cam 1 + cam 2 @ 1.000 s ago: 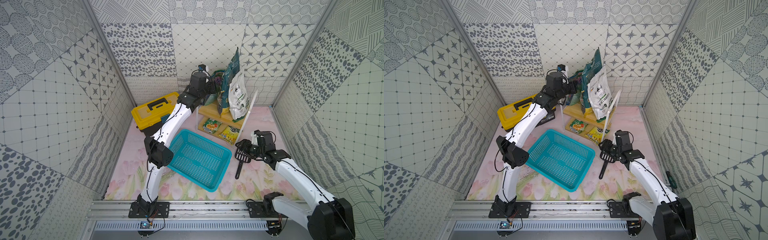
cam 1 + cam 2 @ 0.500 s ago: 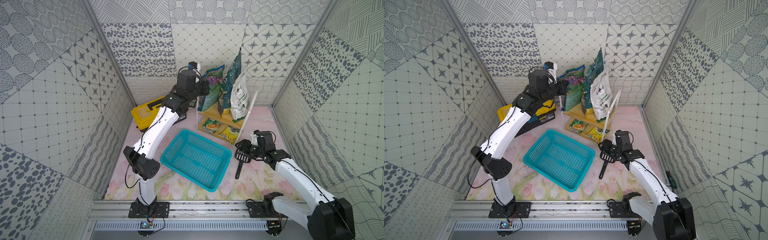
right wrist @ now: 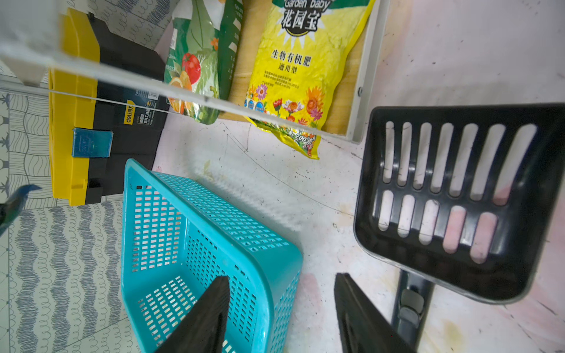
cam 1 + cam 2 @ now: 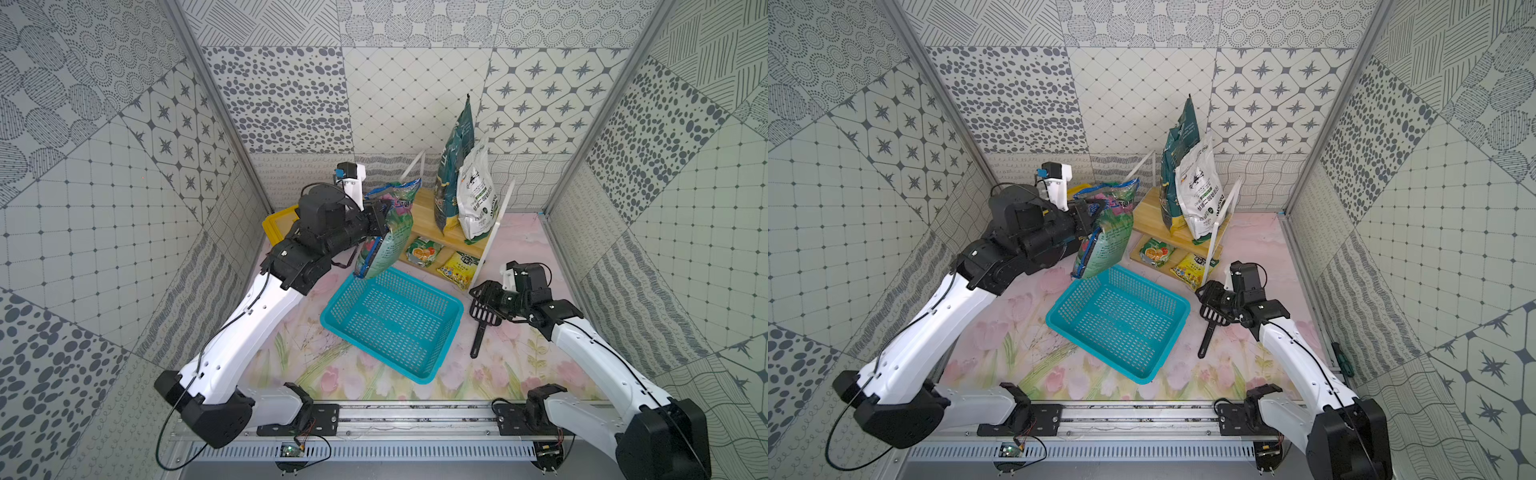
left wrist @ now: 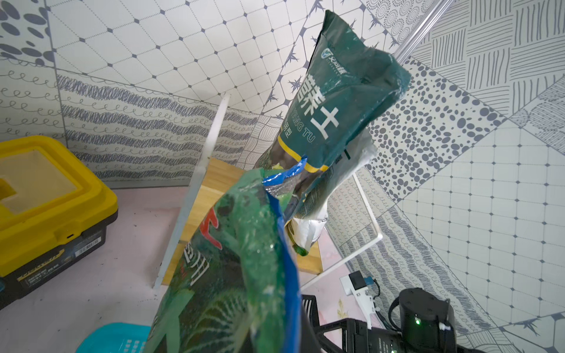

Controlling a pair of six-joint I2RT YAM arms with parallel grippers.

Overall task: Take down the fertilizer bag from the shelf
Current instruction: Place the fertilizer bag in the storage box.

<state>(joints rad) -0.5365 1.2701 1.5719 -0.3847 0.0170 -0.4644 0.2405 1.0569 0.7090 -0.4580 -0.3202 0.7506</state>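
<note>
The left gripper (image 4: 379, 217) is clamped tight on the upper part of the fertilizer bag (image 4: 388, 245), a green pouch with a blue edge. It pinches near the top seam, so the weight hangs below the jaws and the bag dangles free. The bag is off the shelf (image 4: 426, 222) and in the air, just beside the side panel nearest the hand. Its bottom corner appears to hang over the far rim of the teal basket (image 4: 424, 379) below the hand. Such a high grip probably keeps the floppy body clear of that panel.

Just beyond the fingers, a dark green bag (image 4: 455, 166) and a white bag (image 4: 476, 203) stand leaning together on the top board. The end of the board nearest the hand is bare. Two flat packets (image 4: 424, 251) lie on the lower tier. Behind the wrist sits the yellow toolbox (image 4: 277, 220).

Well apart from this hand, the right gripper (image 3: 281, 311) stands partly open and empty. It sits low over the table between the basket and a black scoop (image 4: 484, 313), likely parked out of the way.
</note>
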